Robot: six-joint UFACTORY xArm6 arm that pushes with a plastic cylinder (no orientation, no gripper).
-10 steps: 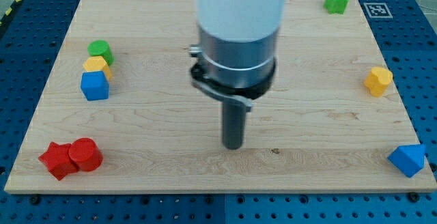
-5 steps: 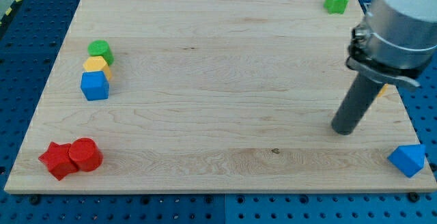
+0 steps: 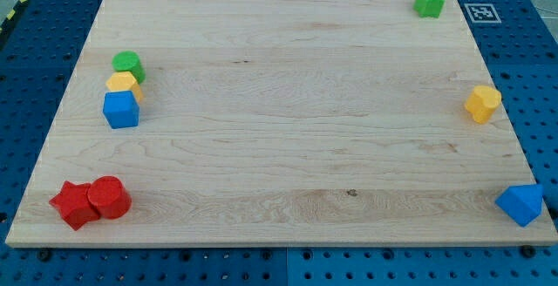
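Observation:
My tip and the rod do not show anywhere in the camera view. On the wooden board [image 3: 279,103], three blocks stand in a touching column at the view's left: a green cylinder [image 3: 127,64], a yellow block [image 3: 123,84] below it and a blue cube [image 3: 120,110] lowest. At the bottom left a red star [image 3: 71,204] touches a red cylinder [image 3: 109,197]. A green star [image 3: 429,1] sits at the top right, a yellow block [image 3: 482,103] at the right edge, and a blue block [image 3: 520,203] at the bottom right corner.
The board lies on a blue perforated table [image 3: 26,77]. A small black-and-white marker [image 3: 480,12] is fixed just off the board's top right corner.
The rod swept from the board's middle to the view's right, then left the view entirely. No block has shifted.

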